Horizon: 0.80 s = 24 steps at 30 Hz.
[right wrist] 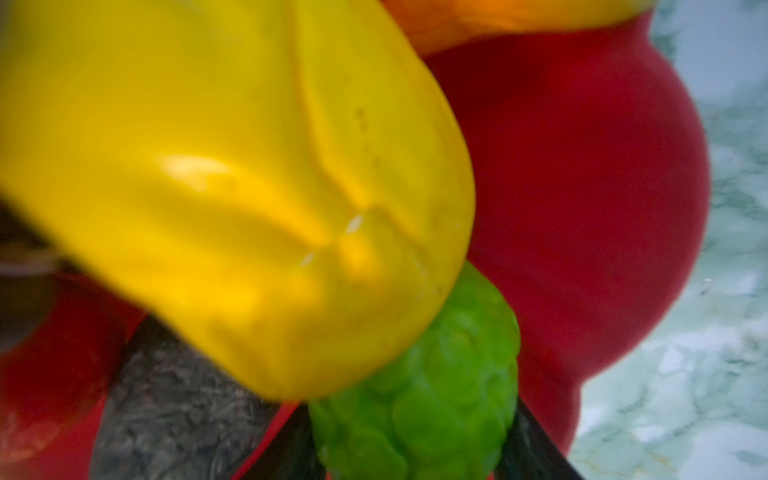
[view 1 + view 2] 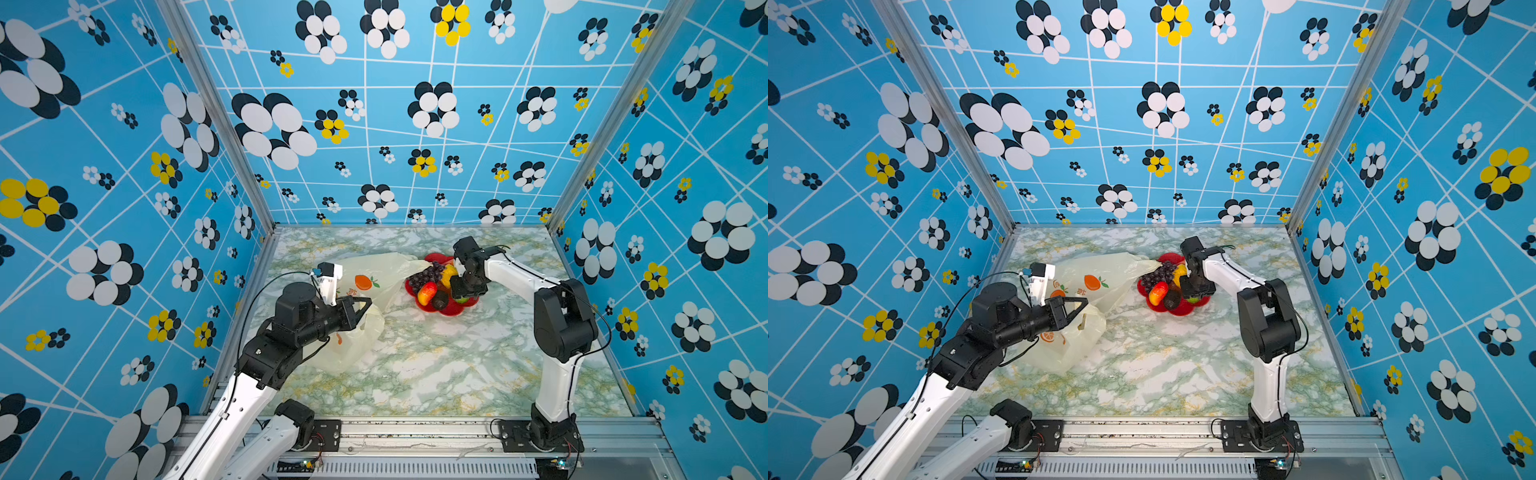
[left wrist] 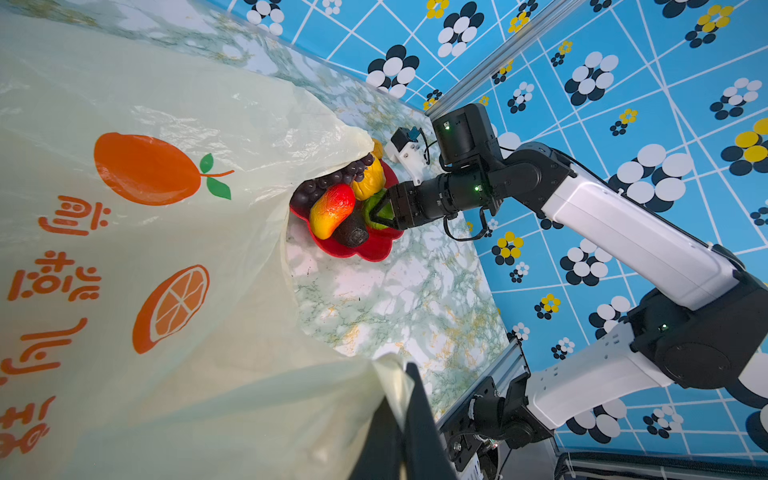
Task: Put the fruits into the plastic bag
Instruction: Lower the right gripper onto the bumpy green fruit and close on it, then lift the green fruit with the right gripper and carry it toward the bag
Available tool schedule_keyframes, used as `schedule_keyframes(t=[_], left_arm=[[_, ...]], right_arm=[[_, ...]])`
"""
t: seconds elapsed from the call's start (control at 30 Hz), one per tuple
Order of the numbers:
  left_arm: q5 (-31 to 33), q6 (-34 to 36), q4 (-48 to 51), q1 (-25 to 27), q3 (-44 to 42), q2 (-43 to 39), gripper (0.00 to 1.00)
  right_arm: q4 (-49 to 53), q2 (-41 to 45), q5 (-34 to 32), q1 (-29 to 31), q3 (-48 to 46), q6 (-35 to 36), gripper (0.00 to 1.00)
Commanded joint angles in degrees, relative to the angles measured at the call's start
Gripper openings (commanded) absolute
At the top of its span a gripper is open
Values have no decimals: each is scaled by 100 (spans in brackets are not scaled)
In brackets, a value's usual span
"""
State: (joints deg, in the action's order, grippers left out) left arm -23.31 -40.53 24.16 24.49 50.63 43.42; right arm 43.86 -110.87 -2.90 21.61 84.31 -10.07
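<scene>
The cream plastic bag (image 2: 374, 270) with orange prints lies at the left of the marble table. My left gripper (image 2: 368, 301) is shut on the bag's rim (image 3: 395, 374) and holds it raised. The fruits are piled on a red flower-shaped plate (image 2: 453, 311): purple grapes (image 2: 428, 274), a red-yellow mango (image 2: 427, 293), a dark avocado (image 2: 440, 300), a yellow fruit (image 1: 232, 187) and a bumpy green lime (image 1: 428, 395). My right gripper (image 1: 411, 449) reaches down into the plate, and its dark fingers (image 1: 528, 449) press both sides of the lime (image 3: 372, 210).
The bag's far corner (image 2: 1142, 264) touches the plate's left side. The marble table (image 2: 436, 365) is walled on three sides by blue flower-patterned panels. A metal rail (image 2: 415, 432) with both arm bases runs along the front edge.
</scene>
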Motion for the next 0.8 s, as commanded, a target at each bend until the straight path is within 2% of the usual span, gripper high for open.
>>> schedule_keyframes(t=[0.0,0.13,0.3,0.4,0.5,0.57,0.77], left_arm=[[-24,-18,-95,-41,5,0,0],[-55,-10,-107,-41,26,0,0],[-129,1,-127,-41,31,-18,0],[-169,18,-130,-41,43,-28,0],[-276,28,-166,-39,83,5,0],[-332,21,-191,-39,134,36,0],[-371,52,-110,-32,244,35,0]], right_arm=[[-47,626,-140,-39,-175,-65,48],[-21,1178,-107,-42,-364,-160,46],[105,1821,341,-43,-449,-499,45],[-238,2267,1234,-40,-582,-969,44],[-985,2531,2354,28,-818,-1748,42],[-1342,2522,2835,267,-832,-2109,41],[-967,2257,2833,1169,-388,-2071,41]])
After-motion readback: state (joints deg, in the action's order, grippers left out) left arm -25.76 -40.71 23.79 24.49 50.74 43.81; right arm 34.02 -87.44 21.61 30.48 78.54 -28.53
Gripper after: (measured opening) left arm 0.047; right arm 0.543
